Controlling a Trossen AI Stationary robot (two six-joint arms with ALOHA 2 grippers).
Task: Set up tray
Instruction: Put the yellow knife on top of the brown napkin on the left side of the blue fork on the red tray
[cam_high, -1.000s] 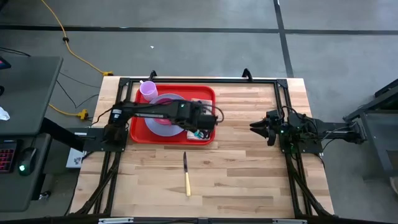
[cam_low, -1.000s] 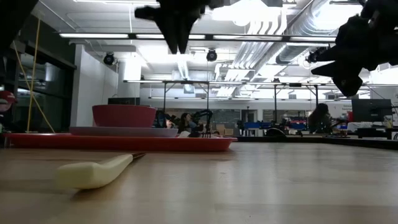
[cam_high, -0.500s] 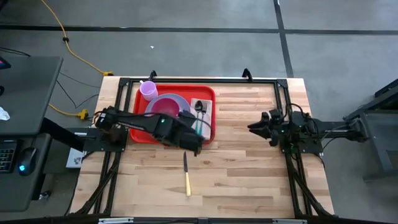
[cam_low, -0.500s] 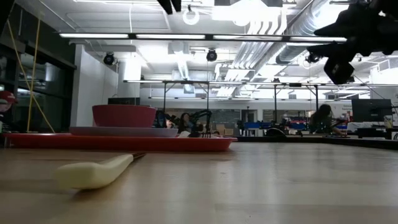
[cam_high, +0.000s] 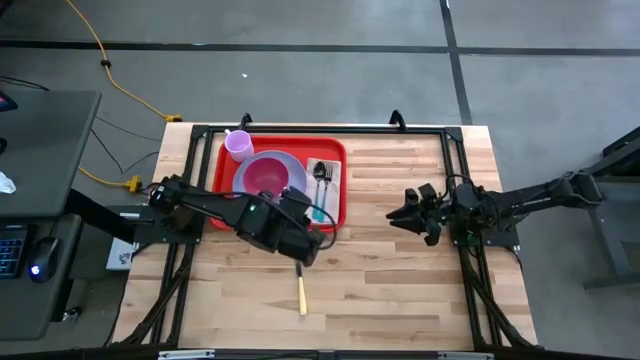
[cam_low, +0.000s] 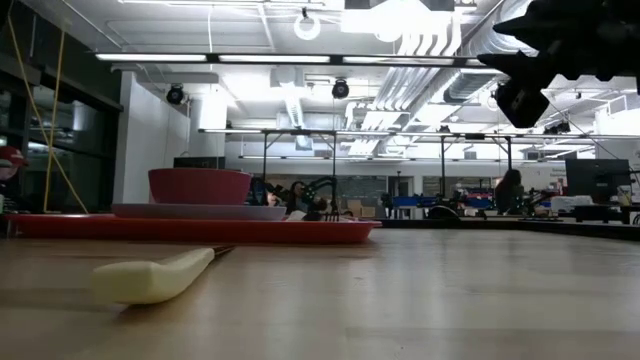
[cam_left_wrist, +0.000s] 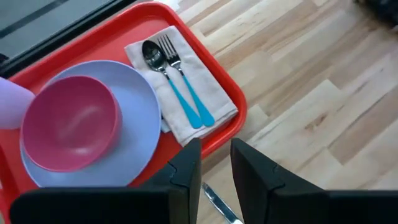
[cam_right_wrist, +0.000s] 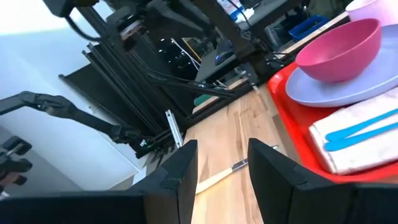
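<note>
Hovering above the knife (cam_high: 299, 279), the left gripper (cam_high: 303, 250) is seen with jaws parted and nothing held; the blade tip is visible between the fingers (cam_left_wrist: 186, 180) in the left wrist view. It is rising and drawing back from the tray. The tray (cam_high: 336, 150) lies just at 12 o'clock of those jaws, near the table's far-left part, carrying the plate (cam_high: 285, 166) with bowl (cam_high: 264, 178), the cup (cam_high: 238, 145) at its 10 o'clock corner, and a napkin (cam_high: 331, 190) with spoon (cam_high: 318, 175) and fork (cam_high: 327, 177) on its 3 o'clock side. The right gripper (cam_high: 410, 212) waits at 3 o'clock of the tray, well apart, jaws parted and empty.
</note>
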